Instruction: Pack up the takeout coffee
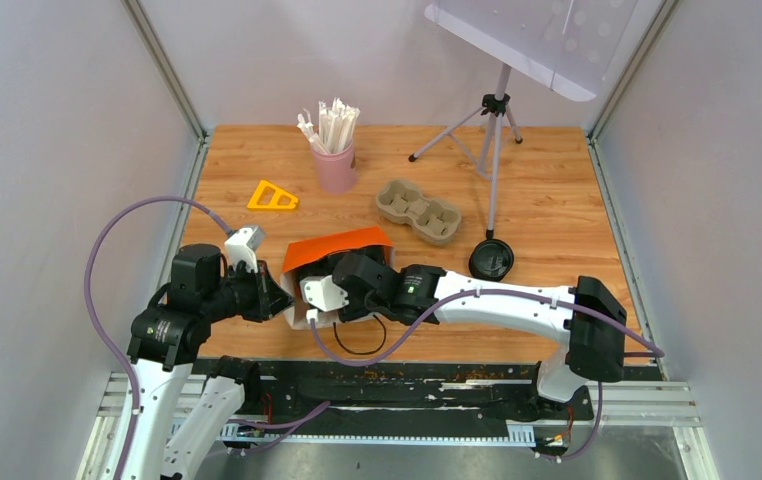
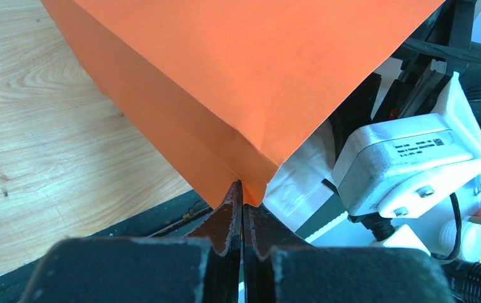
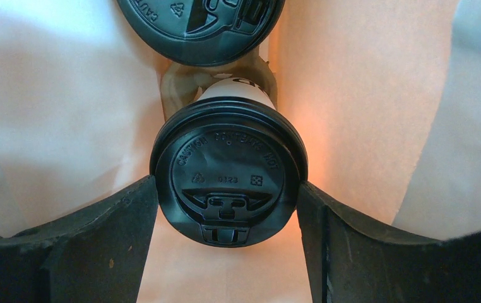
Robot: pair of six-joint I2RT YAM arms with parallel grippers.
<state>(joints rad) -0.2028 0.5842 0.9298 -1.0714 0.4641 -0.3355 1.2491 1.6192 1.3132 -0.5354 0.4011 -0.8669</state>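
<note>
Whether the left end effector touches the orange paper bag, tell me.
Touching. Left wrist view shows the left end effector shut on the orange paper bag's corner.

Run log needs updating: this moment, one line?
left claw: shut on orange paper bag edge | right claw: in bag, gripping white paper cup by black plastic lid | second black lid: beside it

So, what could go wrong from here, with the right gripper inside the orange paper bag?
1. The right gripper holds the whitish paper cup with a black plastic lid by the lid's rim only; the lid may come off, or the cup may drop.
2. The left gripper pinches only a corner of the orange paper bag; it may slip out or tear.
</note>
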